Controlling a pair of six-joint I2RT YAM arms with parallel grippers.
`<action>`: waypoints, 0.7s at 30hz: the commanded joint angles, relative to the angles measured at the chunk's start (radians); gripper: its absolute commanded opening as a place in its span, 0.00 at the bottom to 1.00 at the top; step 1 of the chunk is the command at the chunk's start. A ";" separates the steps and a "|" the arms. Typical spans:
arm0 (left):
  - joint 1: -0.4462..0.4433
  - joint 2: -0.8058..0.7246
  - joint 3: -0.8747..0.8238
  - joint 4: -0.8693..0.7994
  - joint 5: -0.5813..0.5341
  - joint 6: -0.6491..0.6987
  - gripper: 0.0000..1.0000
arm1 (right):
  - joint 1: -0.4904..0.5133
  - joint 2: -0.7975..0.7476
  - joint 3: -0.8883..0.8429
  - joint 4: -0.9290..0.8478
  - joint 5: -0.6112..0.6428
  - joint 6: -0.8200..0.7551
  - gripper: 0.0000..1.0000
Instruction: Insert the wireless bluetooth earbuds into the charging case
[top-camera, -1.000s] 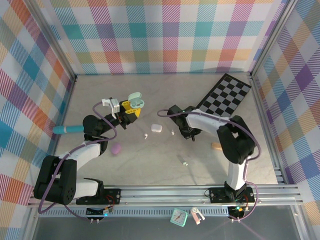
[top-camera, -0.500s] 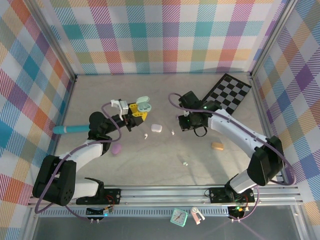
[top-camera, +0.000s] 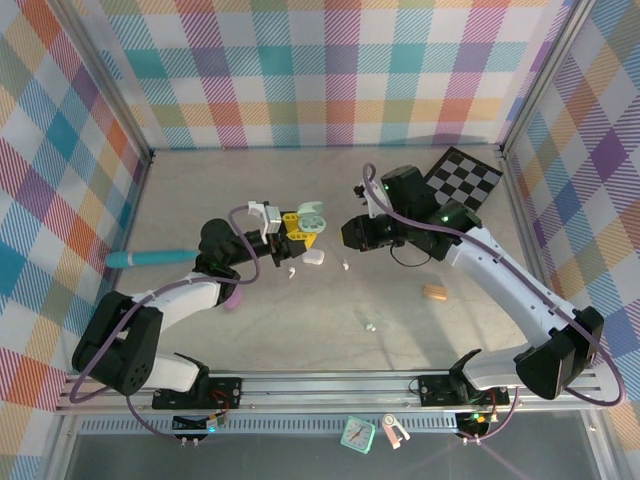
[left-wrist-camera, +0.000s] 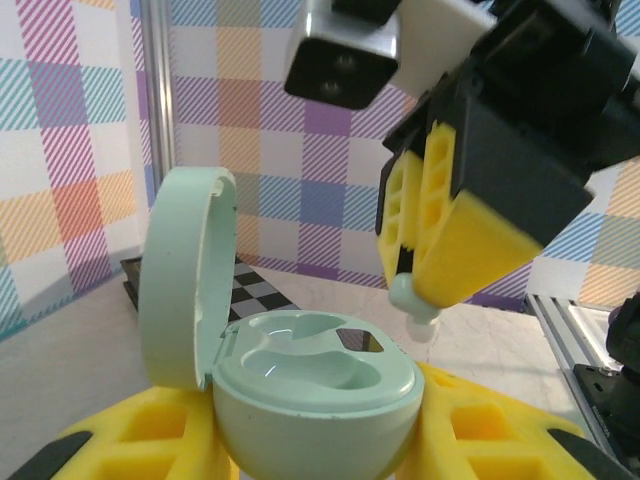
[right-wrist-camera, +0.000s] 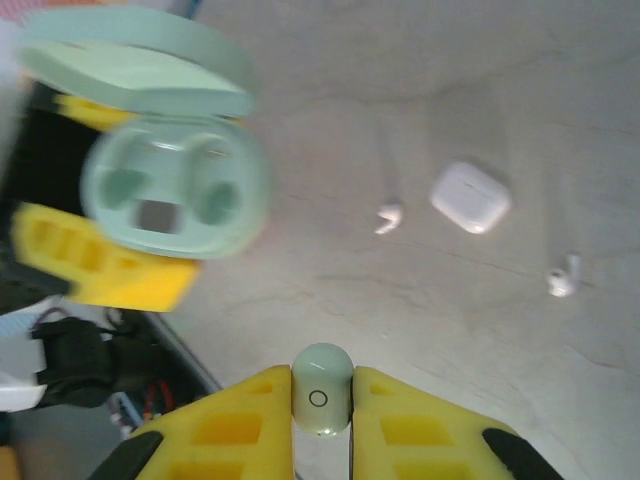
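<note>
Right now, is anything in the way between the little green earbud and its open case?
Nothing visible. The right gripper pinches the mint earbud close to the open mint case in the left gripper, lid swung back, only air between.

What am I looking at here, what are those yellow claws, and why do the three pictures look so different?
Two robot arms are bolted to a table. One picture looks down from above; the other two come from cameras on each wrist, so yellow fingers frame them. The left gripper holds an open mint green charging case. The right gripper pinches a mint green earbud near it. On the table lie a white case, two white earbuds, a lilac case and a checkerboard mat.
</note>
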 joint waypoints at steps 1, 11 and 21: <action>-0.017 0.022 0.037 0.110 0.047 -0.031 0.33 | -0.012 -0.018 0.041 0.081 -0.132 0.013 0.19; -0.051 0.027 0.040 0.089 0.074 -0.025 0.32 | -0.033 0.039 0.108 0.056 -0.160 -0.037 0.18; -0.065 0.039 0.053 0.101 0.075 -0.025 0.32 | -0.039 0.066 0.111 0.054 -0.185 -0.042 0.18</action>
